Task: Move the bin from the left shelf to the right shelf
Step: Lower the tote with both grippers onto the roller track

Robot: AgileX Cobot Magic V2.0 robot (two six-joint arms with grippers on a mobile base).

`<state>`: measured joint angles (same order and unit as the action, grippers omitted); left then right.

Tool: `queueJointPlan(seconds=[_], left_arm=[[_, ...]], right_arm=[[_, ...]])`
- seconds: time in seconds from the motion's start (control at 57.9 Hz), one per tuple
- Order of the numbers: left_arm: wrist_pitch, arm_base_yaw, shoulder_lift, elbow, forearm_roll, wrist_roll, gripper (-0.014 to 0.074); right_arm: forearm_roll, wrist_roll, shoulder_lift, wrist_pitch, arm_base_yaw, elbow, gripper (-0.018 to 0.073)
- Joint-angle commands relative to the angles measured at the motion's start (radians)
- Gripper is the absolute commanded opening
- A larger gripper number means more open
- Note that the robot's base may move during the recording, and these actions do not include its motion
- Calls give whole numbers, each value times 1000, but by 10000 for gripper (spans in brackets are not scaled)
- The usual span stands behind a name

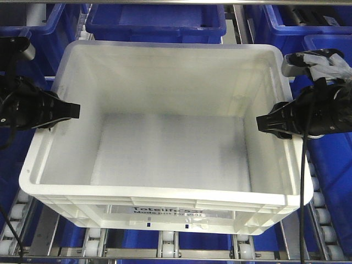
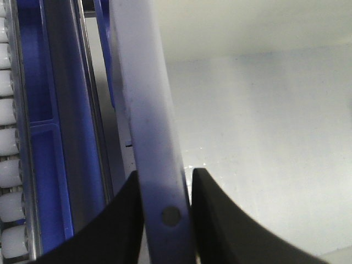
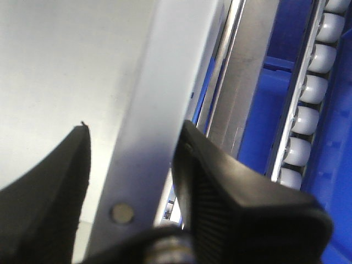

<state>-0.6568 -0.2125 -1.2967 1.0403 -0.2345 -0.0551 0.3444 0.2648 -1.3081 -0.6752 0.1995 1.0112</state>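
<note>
The white translucent bin [image 1: 165,193] stands empty on the roller shelf, with black print on its front side. My left gripper [image 1: 74,110] is at the bin's left rim; in the left wrist view the gripper [image 2: 165,173] is shut on the rim [image 2: 148,110], one finger pressed to each side. My right gripper [image 1: 263,122] is at the right rim; in the right wrist view the gripper [image 3: 135,126] straddles the rim [image 3: 159,82]. Its outer finger [image 3: 220,181] touches the rim, while the inner finger [image 3: 60,170] stands a little apart inside the bin.
Dark blue crates [image 1: 157,22] stand behind the bin and on both sides [image 1: 335,165]. White rollers [image 1: 168,250] and metal rails run under the bin. Rollers [image 2: 8,165] and a blue crate wall [image 2: 38,165] lie just left of the bin; rollers [image 3: 308,110] lie just right.
</note>
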Motion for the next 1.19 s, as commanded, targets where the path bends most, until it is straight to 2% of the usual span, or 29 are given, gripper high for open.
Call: queueJointPlan(seconds=[0.0,0.225,0.38,1.175], left_arm=[[111,-17,19,38,-78,-18,245],[124,-17,19,38,-78,-18,421],[136,-17,20,39,-78,-18,461],[158,-17,92,41,-58,-19,461]], right_arm=[[114,59,39,112,19,49,230],[114,59,39,125,19,49,494],[110,60,39,135,19,49,599],[79,60,170,174,19,49,590]])
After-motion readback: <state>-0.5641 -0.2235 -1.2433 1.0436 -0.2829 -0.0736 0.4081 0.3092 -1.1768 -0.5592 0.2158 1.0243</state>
